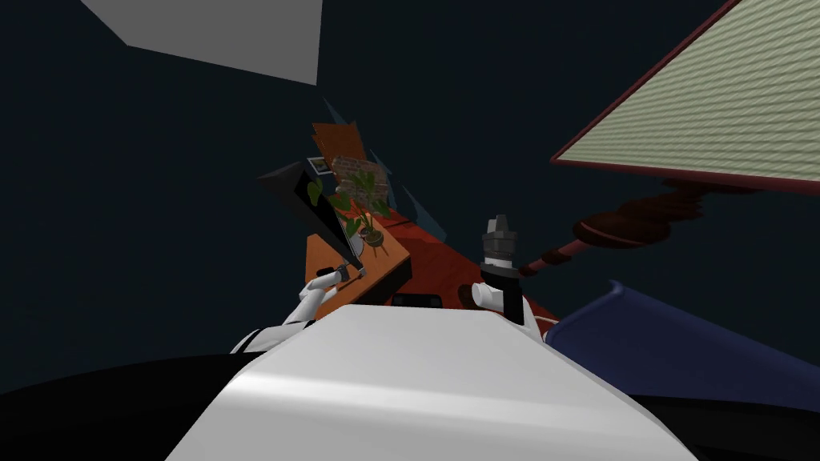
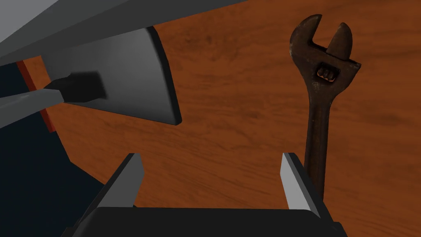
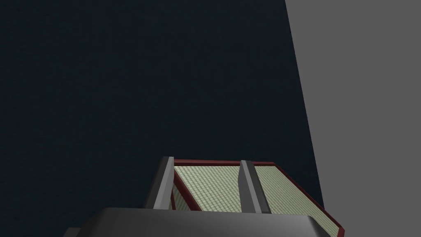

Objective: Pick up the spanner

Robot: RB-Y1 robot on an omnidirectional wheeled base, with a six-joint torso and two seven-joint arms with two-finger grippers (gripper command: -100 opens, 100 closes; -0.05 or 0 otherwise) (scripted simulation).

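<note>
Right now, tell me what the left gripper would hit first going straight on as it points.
Probably the bare wooden tabletop: the open left gripper aims at it. The spanner lies off to one side, outside the gap between its fingers. Depth is unclear.

- The spanner (image 2: 318, 111) lies flat on the bench (image 2: 230, 135), its head pointing away from the left gripper (image 2: 210, 160) and its handle end just outside one finger.
- The monitor's foot (image 2: 123, 78) rests on the bench, off the gripper's other side.
- Farther along, a potted plant (image 1: 360, 208) stands beside the monitor (image 1: 316, 212).
</note>
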